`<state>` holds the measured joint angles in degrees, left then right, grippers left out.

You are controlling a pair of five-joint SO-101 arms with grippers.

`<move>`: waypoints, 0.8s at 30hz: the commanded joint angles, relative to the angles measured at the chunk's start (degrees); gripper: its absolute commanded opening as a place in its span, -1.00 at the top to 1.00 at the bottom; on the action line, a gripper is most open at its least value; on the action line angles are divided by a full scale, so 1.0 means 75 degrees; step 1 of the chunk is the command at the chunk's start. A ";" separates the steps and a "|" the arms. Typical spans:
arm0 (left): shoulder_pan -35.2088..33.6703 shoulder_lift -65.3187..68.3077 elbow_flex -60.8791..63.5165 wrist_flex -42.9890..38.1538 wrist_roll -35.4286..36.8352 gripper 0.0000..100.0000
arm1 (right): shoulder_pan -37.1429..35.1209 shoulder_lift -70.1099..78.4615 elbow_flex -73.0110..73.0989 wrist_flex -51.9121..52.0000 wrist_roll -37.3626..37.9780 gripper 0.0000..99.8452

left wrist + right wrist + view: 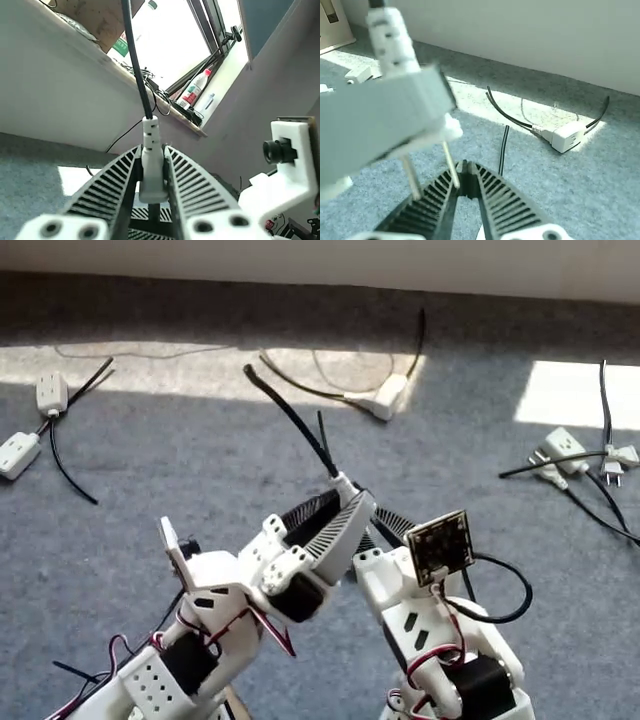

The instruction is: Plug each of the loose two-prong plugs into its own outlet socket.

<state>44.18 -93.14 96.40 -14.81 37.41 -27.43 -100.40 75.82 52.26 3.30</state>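
Plug [151,172], white with black cord: you have it pinched between the left gripper's [152,152] fingers, lifted above the grey carpet [150,500] mid-scene. Right gripper [465,169]: fingers pressed together, holding nothing, close by the plug's two prongs [449,165]. Outlet sockets lie far centre [385,397], far left [50,392] and right [565,445].

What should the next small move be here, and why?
Probably keep the right gripper shut and push it against the plug's prong end, to turn the plug in the left fingers: its fingertips meet close by the prongs of the plug, which the left gripper clamps by its body. Shut, it can serve as a stop that swings the plug into line, with no handover.
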 commanded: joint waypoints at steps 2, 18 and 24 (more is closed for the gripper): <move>0.0428 -0.0064 0.0158 0.0410 0.0059 0.99 | -0.0053 0.0100 -0.0064 -0.0475 0.0105 0.98; 0.0557 -0.0064 0.0158 0.1008 0.0059 0.99 | 0.1366 0.0193 0.0006 -0.2245 0.0539 0.98; 0.0897 -0.0064 0.0158 0.1254 0.0047 0.99 | 0.1752 0.0193 0.0018 -0.2784 0.0551 0.98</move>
<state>47.25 -93.93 96.04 -7.87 37.32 -16.53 -99.08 76.62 34.86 7.08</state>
